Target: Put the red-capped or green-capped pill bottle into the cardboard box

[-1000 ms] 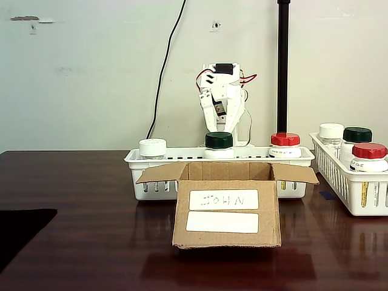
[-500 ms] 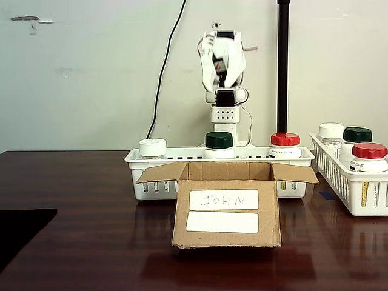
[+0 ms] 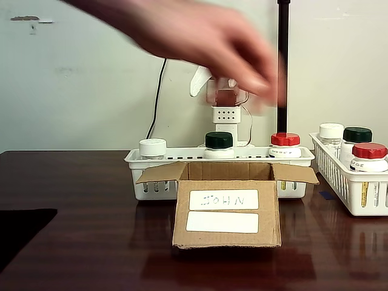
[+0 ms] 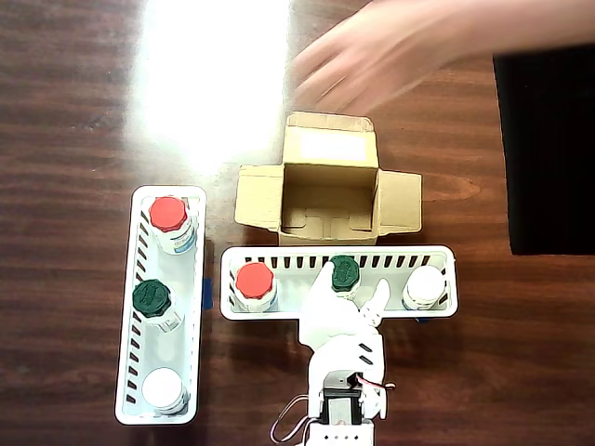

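Green-capped bottle [image 4: 345,273] just under the open, empty gripper [image 4: 349,290], box [image 4: 327,197] beyond.

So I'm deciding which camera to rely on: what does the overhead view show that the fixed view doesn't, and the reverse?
Overhead alone: the cardboard box interior, with no bottle in it, and the fingers spread above the green-capped bottle.
Fixed view alone: the box's label reading "JOHN".
Both: a person's blurred hand over the box, and three bottles standing in each white basket.
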Robot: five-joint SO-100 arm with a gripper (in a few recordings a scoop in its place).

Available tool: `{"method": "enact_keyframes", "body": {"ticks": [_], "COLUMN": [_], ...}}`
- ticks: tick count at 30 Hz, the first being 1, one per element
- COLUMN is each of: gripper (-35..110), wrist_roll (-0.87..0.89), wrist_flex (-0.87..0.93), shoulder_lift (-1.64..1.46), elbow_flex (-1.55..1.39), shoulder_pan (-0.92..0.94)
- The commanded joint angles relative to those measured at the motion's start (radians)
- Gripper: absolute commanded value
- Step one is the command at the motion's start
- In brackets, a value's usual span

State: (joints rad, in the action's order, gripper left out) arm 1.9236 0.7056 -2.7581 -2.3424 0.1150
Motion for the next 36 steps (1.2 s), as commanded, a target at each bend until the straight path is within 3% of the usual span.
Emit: {"method": "enact_keyframes", "body": {"ticks": [1,21,29,36], "gripper": [68,68,68,68], "wrist_roll": [0.032,0.173,-0.091,-0.163], "wrist_flex": [-0.094,-0.416,-0.377,-0.276], "shoulder_lift": [0.020,0.107,0.092,0.126], "elbow_flex": [-0.028,-0.233,-0.221,-0.193], "shoulder_pan": [-0.012,0.009,-0.049,-0.026]}}
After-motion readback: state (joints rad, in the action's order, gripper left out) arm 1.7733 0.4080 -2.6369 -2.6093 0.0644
